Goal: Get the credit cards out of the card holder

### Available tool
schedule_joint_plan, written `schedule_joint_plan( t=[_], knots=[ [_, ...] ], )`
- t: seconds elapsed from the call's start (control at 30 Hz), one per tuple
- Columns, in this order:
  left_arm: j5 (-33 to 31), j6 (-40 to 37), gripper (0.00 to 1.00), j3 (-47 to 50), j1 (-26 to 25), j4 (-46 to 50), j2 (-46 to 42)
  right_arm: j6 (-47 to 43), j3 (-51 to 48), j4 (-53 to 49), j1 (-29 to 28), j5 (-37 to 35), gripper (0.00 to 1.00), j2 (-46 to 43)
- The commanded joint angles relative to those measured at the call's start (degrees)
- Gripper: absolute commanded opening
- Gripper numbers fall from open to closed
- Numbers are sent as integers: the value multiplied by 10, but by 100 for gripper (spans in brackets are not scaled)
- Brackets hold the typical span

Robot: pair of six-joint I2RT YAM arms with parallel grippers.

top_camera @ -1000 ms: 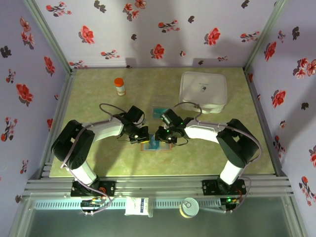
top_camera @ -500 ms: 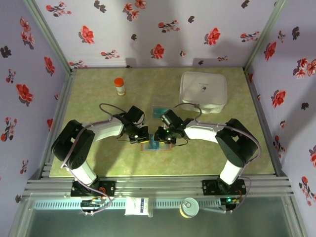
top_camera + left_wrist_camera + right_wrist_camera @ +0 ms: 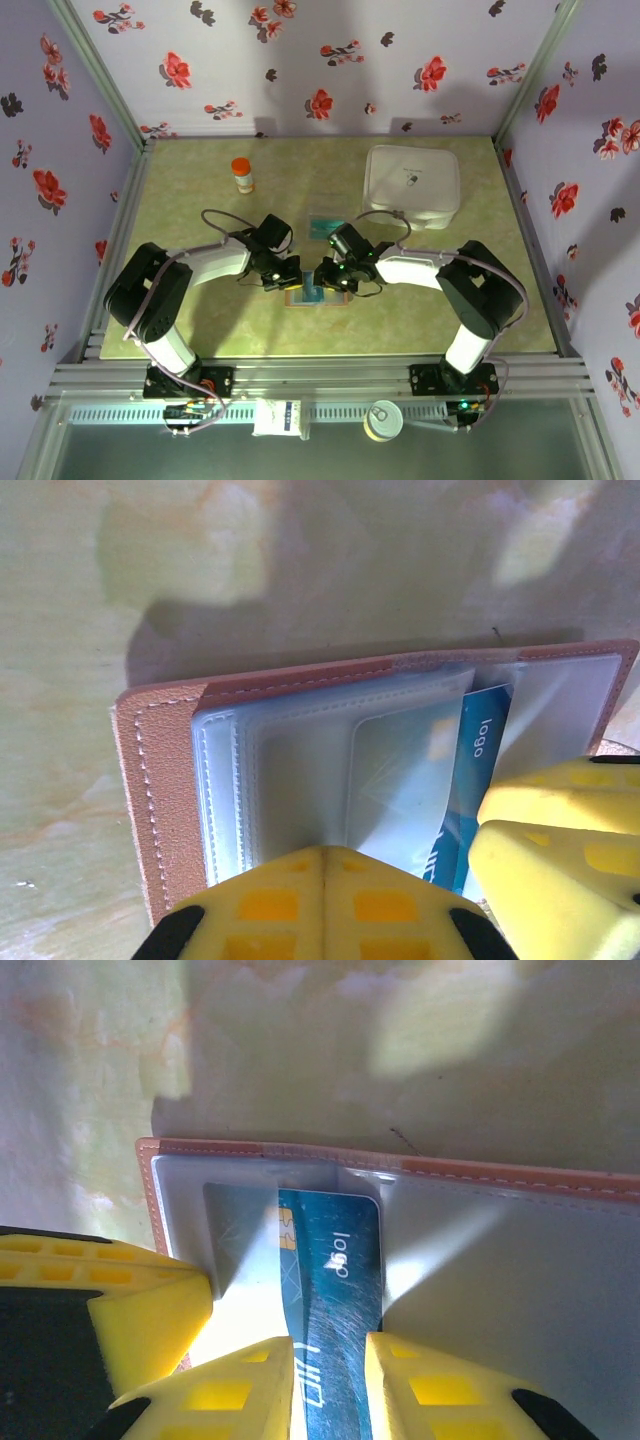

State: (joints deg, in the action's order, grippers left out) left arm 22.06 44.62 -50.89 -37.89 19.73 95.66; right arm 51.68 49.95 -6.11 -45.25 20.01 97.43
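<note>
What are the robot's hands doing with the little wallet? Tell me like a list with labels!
card holder: lying open on the green table
teal card: partly out of a clear pocket
right hand: pinching the teal card
left hand: shut, tips at the card holder's clear pockets
also on the table: white lidded container, orange-capped bottle

Soft, even light fills the top view, while both wrist views show bright patches and shadows on the bench [image 3: 300, 560], glare on the clear pockets of the card holder [image 3: 500, 1260], and blurred foregrounds.
</note>
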Motion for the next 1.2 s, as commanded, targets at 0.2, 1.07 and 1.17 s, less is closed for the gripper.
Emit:
schedule_joint_plan(
  t=[0.2, 1.07, 1.17],
  knots=[
    [-11, -3, 0, -6, -3, 15, 11, 8, -21, 32, 8, 22, 27, -22],
    [-11, -6, 0, -12, -3, 21, 14, 43, -52, 123, 17, 74, 24, -5],
    [-11, -6, 0, -12, -3, 22, 15, 48, -57, 136, 17, 75, 20, -6]
  ],
)
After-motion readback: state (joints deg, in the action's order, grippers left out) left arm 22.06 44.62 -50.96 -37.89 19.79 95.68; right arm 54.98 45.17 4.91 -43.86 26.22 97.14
